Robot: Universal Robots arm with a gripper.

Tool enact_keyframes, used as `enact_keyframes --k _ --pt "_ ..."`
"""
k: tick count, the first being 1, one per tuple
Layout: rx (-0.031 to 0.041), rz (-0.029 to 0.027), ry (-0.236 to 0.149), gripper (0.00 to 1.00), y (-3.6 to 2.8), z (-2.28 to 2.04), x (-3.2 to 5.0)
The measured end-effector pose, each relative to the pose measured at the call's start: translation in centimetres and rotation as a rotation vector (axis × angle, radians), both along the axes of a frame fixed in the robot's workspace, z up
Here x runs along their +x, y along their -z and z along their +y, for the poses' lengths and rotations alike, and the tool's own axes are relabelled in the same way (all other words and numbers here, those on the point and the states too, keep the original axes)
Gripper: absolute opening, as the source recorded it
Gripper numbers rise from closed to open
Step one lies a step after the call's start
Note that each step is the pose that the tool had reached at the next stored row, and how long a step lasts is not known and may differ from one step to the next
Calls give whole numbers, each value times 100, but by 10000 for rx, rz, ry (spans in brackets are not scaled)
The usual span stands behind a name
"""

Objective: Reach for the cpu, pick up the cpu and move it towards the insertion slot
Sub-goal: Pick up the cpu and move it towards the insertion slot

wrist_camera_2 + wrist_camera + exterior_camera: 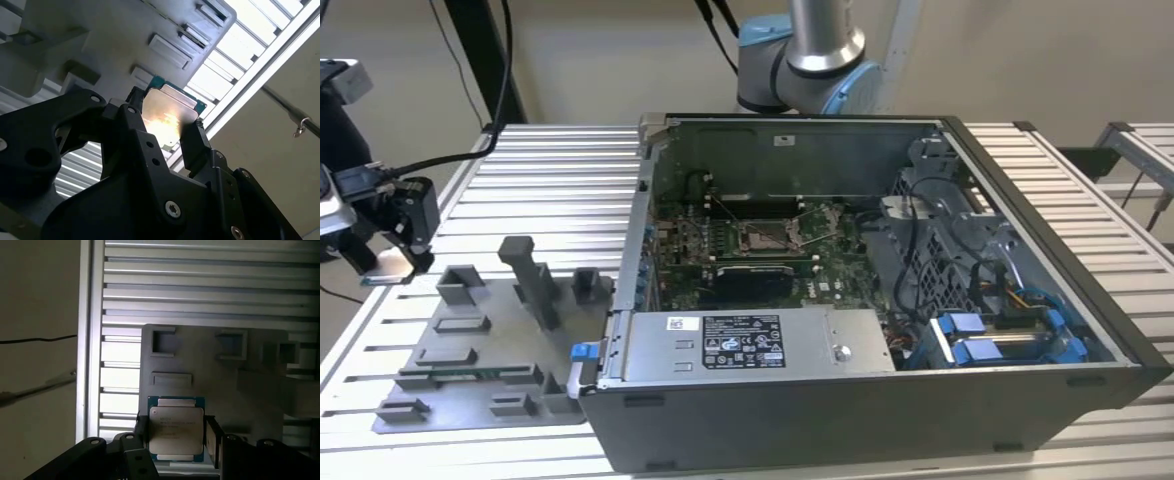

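My claw (176, 441) is clamped shut on the cpu (176, 430) — one black finger (212, 439) is pressed to each of two opposite edges. In the first wrist view the chip's silvery lid faces the camera, with a blue-green border showing round it. In the second wrist view a bright glare lies across its metal face.

Behind the cpu in both wrist views lies the grey plate (225, 370) with its shallow rectangular pockets and raised blocks. The cpu is held off the plate and rests in no pocket. Past the plate run the pale slats of the worktop (200, 290).

In the exterior view I hang at the exterior view's left, near the worktop's edge and just beside the plate's far corner. The chip is a small pale patch at my fingertips.

The open case (854, 410) stands on the worktop to the exterior view's right of the plate, close against it. Inside it, on the green board (678, 250), sits the slot (767, 237), a shiny frame with a dark centre — well apart from the cpu, with the plate and the case's wall between them
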State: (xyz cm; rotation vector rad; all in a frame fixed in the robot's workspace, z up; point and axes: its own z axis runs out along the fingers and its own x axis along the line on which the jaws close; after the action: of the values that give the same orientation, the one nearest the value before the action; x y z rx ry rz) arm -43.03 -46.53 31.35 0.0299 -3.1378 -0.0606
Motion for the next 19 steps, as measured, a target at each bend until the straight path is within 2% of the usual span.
enact_keyframes --k 15,19 --pt "0 -1 0 0 -131 0 0" --pt "0 0 0 0 -189 0 0"
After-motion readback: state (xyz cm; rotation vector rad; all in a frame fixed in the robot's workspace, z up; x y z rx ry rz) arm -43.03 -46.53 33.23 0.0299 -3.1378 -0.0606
